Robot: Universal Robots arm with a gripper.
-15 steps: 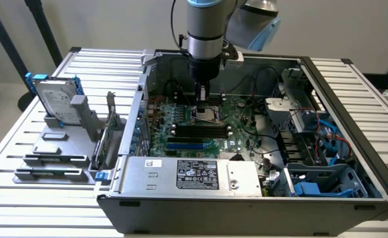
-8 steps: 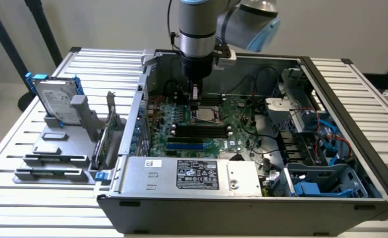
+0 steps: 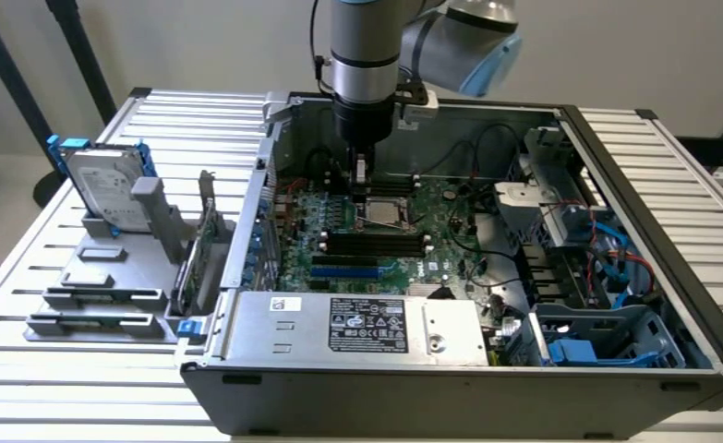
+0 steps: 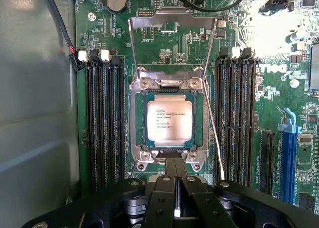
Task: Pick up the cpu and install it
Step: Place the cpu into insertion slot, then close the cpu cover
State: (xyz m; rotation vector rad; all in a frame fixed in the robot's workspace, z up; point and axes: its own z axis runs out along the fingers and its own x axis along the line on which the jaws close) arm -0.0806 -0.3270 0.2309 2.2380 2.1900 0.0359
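The small square silver-topped cpu [image 4: 169, 119] lies in its open metal socket [image 4: 141, 153], so installing looks nearly done, and the black gripper [image 4: 174, 164], jaws clenched empty at the socket's edge, needs gentle, level contact next.

Computer case [image 3: 398, 397]: open on top, walled all round. The room above the seated cpu [image 4: 169, 119] is partly taken by the end effector [image 3: 361, 189], fingers pressed together. A raised load plate [image 4: 149, 23] stands at the socket's edge, and memory slots [image 4: 102, 123] flank it. The power supply [image 3: 349, 323] blocks the near side. A drive cage [image 3: 564, 198] and cables [image 3: 608, 249] crowd the exterior view's right.
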